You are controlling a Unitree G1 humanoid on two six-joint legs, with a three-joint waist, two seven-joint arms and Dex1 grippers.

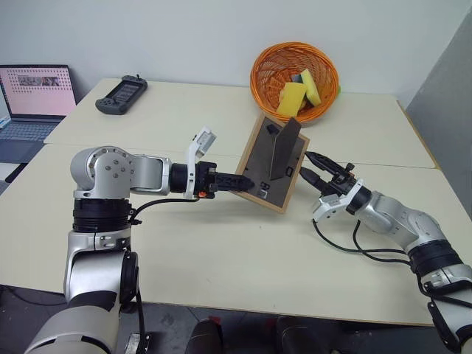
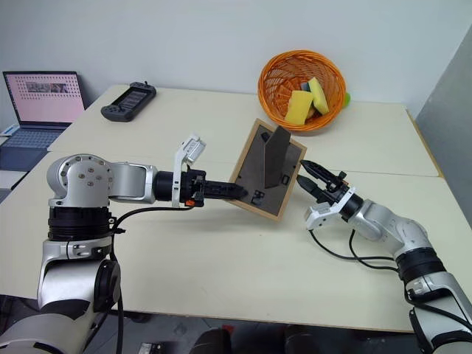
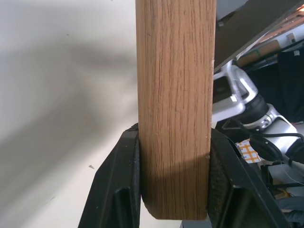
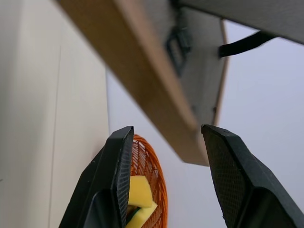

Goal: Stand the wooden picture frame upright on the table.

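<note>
Light-wood picture frame (image 1: pixel 271 164): I have it tilted above the table (image 1: pixel 221 243), dark back and unfolded stand facing me.
Left hand (image 1: pixel 247 184): clamped on its lower-left edge, to steady it.
Right hand (image 1: pixel 308 165): fingers parted, holding nothing, just beside the frame's right edge.

Wooden picture frame (image 2: pixel 267 169) in left gripper (image 2: pixel 240 192)

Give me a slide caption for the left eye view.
Left gripper holds wooden picture frame above table; open right gripper nearby.
</note>
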